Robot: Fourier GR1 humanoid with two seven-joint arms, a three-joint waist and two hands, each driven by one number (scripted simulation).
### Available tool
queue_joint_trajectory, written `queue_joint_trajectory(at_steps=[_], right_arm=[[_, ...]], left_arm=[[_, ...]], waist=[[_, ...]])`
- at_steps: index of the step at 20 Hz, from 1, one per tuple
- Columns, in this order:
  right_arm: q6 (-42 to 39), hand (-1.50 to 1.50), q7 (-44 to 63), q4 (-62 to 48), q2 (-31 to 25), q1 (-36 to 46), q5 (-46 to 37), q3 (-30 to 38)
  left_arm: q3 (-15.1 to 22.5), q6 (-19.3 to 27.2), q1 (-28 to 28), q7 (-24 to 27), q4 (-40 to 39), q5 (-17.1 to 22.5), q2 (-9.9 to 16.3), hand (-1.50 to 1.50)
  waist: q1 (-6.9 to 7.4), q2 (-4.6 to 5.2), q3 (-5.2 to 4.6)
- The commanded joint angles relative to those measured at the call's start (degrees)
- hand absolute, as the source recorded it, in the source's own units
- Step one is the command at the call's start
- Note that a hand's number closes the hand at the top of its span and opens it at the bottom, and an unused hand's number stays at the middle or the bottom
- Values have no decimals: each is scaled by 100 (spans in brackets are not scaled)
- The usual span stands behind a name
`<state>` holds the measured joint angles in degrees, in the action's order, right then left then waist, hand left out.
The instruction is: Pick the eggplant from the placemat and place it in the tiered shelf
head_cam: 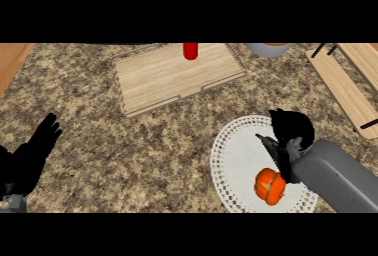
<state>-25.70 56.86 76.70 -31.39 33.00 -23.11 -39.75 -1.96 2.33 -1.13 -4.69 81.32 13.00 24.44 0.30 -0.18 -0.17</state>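
1. Orange pumpkin lying on the white placemat, near its lower edge, not yet gripped.
2. Right hand poised just above and beside it, fingers apart, seemingly lining up a grasp on the dark eggplant.
3. Left hand resting open at the left edge, out of the way.
4. Shelf waiting at upper right.

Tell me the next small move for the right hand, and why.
Probably lower the right hand and keep it at the dark eggplant on the white placemat, then curl the fingers round it. The hand sits over the placemat's far part, nothing visibly held, while the orange pumpkin lies nearer the view's lower edge beside the forearm. The left hand rests open at the left.
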Motion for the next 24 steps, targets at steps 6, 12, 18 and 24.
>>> queue_joint_trajectory(at_steps=[6, 12, 18, 24], right_arm=[[-278, -150, -98, -537, 543, -219, -923, 404], [42, -150, -698, -1058, 764, -541, -1506, 580], [-351, 150, -423, -190, 686, -1203, -1571, 926], [-451, 150, -1266, -835, 727, -701, -1968, 1133]], left_arm=[[-135, -86, -146, -249, 326, -145, -192, 0], [-390, -422, 53, 253, -376, -265, -146, 0], [-281, -171, 61, -74, 18, -507, -407, 0], [-543, -482, 90, -212, -27, -381, -243, 0]], waist=[[8, 16, 17], [10, 29, 17], [-49, 4, 16], [-1, 15, 17]])
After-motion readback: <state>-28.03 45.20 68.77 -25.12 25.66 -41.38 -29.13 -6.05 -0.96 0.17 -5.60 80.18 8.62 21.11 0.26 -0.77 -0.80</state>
